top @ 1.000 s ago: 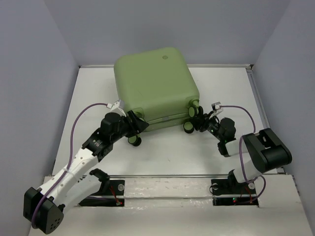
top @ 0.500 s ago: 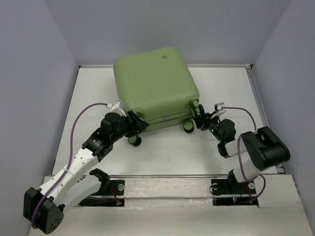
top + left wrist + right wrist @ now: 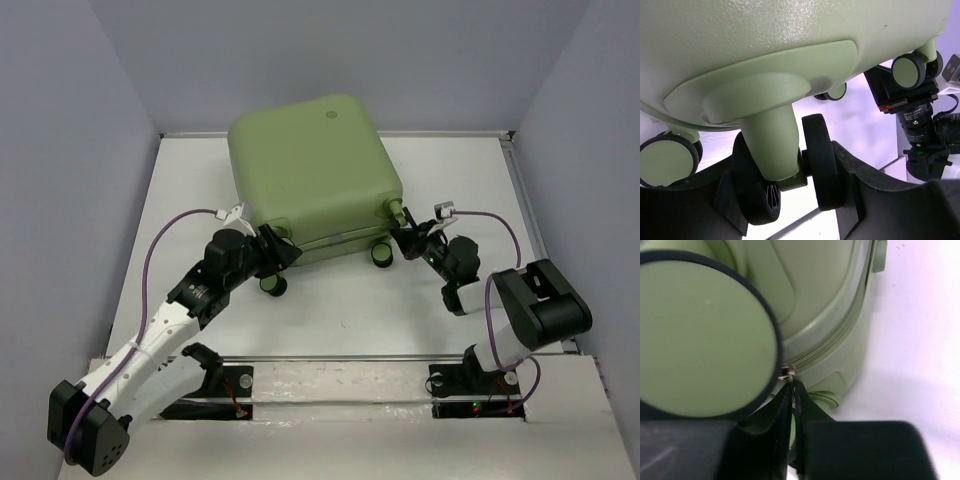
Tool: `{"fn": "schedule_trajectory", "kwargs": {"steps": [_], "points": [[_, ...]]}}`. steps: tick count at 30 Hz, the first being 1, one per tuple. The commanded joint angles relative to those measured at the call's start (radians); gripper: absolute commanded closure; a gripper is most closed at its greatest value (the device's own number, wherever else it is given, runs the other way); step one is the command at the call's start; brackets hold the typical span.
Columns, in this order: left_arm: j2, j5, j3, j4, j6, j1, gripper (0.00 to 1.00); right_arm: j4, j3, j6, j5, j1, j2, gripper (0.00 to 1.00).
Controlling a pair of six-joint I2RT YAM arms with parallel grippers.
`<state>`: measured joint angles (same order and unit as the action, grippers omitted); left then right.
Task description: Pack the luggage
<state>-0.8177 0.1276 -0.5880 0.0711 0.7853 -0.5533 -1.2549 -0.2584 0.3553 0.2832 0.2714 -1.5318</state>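
Note:
The luggage [image 3: 315, 170], a closed sage-green hard-shell suitcase, lies flat at the back centre of the table. My left gripper [image 3: 272, 256] is at its near-left corner. In the left wrist view the left gripper [image 3: 790, 195] is shut on a black twin caster wheel [image 3: 819, 165], one finger on each side. My right gripper [image 3: 405, 238] is at the near-right corner. In the right wrist view the right gripper [image 3: 793, 392] is shut on the small metal zipper pull [image 3: 787, 372], at the zipper [image 3: 832, 340] running round the shell.
A green-faced caster wheel [image 3: 700, 335] fills the left of the right wrist view. Another caster wheel [image 3: 381, 256] rests on the white table [image 3: 450, 180] beside the right gripper. Grey walls close in on three sides. The right arm's wrist [image 3: 920, 125] shows past the luggage.
The right gripper has moved slightly back and up along the luggage's near-right corner. The luggage has shifted a little to the left. The left gripper stays on the wheel.

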Motion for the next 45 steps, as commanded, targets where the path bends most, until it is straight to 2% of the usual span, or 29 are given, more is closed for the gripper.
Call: {"fn": "schedule_trajectory", "kwargs": {"steps": [1,7,10,11,13,15,16,18,22,27,34,36,39,42,43,44,45], "points": [[0.069,0.132,-0.026,-0.341,-0.136,-0.022,0.94,-0.397,-0.131,0.030,0.004,0.002,-0.002,0.93],[0.034,0.171,-0.001,-0.428,-0.104,-0.022,0.94,-0.462,-0.067,0.148,0.019,0.011,-0.037,0.93],[-0.010,0.208,-0.015,-0.504,-0.066,-0.023,0.94,-0.462,-0.007,0.117,-0.096,0.171,-0.021,0.93],[-0.021,0.219,-0.019,-0.528,-0.037,-0.023,0.94,-0.460,-0.002,0.085,-0.202,0.306,-0.022,0.93],[-0.060,0.257,-0.026,-0.628,0.012,-0.025,0.94,-0.445,-0.001,0.028,-0.347,0.435,-0.037,0.93],[-0.087,0.289,-0.022,-0.759,0.104,-0.039,0.94,-0.436,-0.034,-0.043,-0.522,0.606,-0.088,0.93],[-0.112,0.294,-0.035,-0.786,0.126,-0.045,0.94,-0.422,-0.057,-0.062,-0.598,0.647,-0.111,0.93],[-0.132,0.296,-0.052,-0.845,0.156,-0.062,0.94,-0.370,-0.138,-0.107,-0.650,0.739,-0.174,0.93],[-0.158,0.311,-0.096,-0.887,0.183,-0.086,0.94,-0.279,-0.260,-0.118,-0.612,0.819,-0.247,0.93],[-0.138,0.325,-0.147,-0.854,0.172,-0.085,0.94,-0.215,-0.361,-0.024,-0.391,0.893,-0.303,0.93],[-0.172,0.343,-0.257,-0.906,0.248,-0.085,0.94,-0.412,-0.478,0.230,-0.133,0.936,-0.453,0.93],[-0.185,0.349,-0.268,-0.964,0.305,-0.088,0.94,-0.422,-0.536,0.275,-0.148,0.936,-0.491,0.93],[-0.183,0.322,-0.248,-1.002,0.330,-0.105,0.94,-0.452,-0.574,0.289,-0.252,0.936,-0.504,0.93],[-0.164,0.290,-0.190,-1.005,0.333,-0.123,0.94,-0.463,-0.526,0.272,-0.373,0.936,-0.464,0.93],[-0.155,0.287,-0.156,-1.002,0.330,-0.122,0.94,-0.463,-0.494,0.264,-0.416,0.936,-0.414,0.92],[-0.149,0.284,-0.139,-0.981,0.324,-0.122,0.94,-0.462,-0.452,0.242,-0.435,0.936,-0.384,0.84],[-0.137,0.282,-0.121,-0.947,0.281,-0.120,0.92,-0.457,-0.355,0.220,-0.464,0.936,-0.319,0.55]]}}
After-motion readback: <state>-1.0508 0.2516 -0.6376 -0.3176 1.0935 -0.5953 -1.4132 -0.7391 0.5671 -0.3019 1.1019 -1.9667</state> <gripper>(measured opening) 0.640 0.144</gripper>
